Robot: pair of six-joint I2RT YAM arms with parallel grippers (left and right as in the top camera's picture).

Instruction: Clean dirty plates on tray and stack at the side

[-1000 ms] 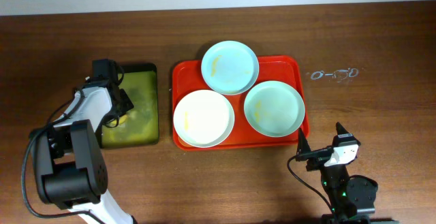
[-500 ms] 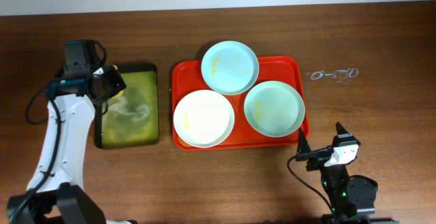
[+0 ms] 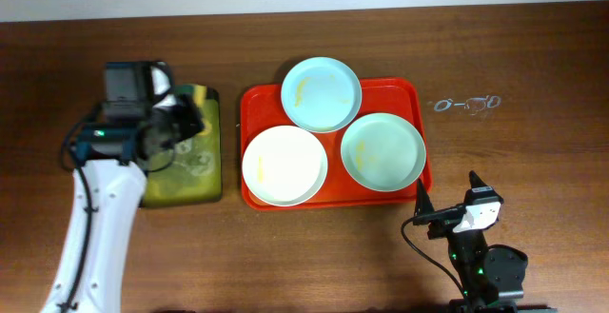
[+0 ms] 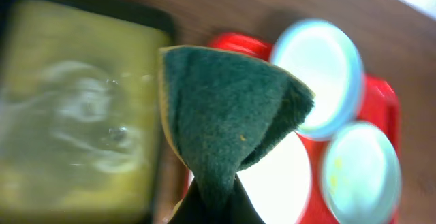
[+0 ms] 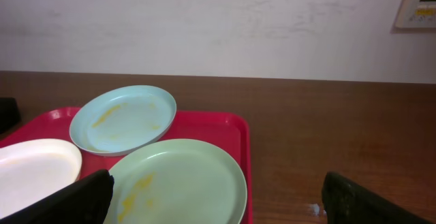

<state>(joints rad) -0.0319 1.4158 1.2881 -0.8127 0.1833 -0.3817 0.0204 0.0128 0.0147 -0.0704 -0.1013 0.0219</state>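
Pinching a dark green sponge [image 4: 225, 115] by its lower end with the left fingers [image 4: 182, 216], pressed together on it, a yellow backing just showing along one edge. Hanging above a black tray [image 3: 195, 175] of yellow-green liquid, spread out below and to the left of those fingers.

Off to their right on the desk [image 3: 533, 47]: the red tray [image 3: 411, 90], carrying all three plates. Nearest the left fingers, the cream-white plate [image 3: 284, 165]. Beyond it, the far mint plate [image 3: 321, 94], poking out over the tray rim. Farthest right, the near mint plate [image 3: 383, 150], lying just ahead of the right fingers [image 5: 78, 200]. Rims crowded together, touching or overlapping, cannot tell which. Right fingers spread wide, gripping nothing, parked low near the desk edge.

Judging by all this, hardly begun. Sponge probably wetted and ready. Yellowish smears plain on both mint plates; no plate looking wiped, none off the red tray, nothing stacked at the side. Left to do: three scrubs and the whole stack.

Against a second ago: left fingers up out of the black tray and swung right, toward the red tray, with pale swirls in the liquid where they had been dipping. Plates, red tray and right fingers exactly as before.
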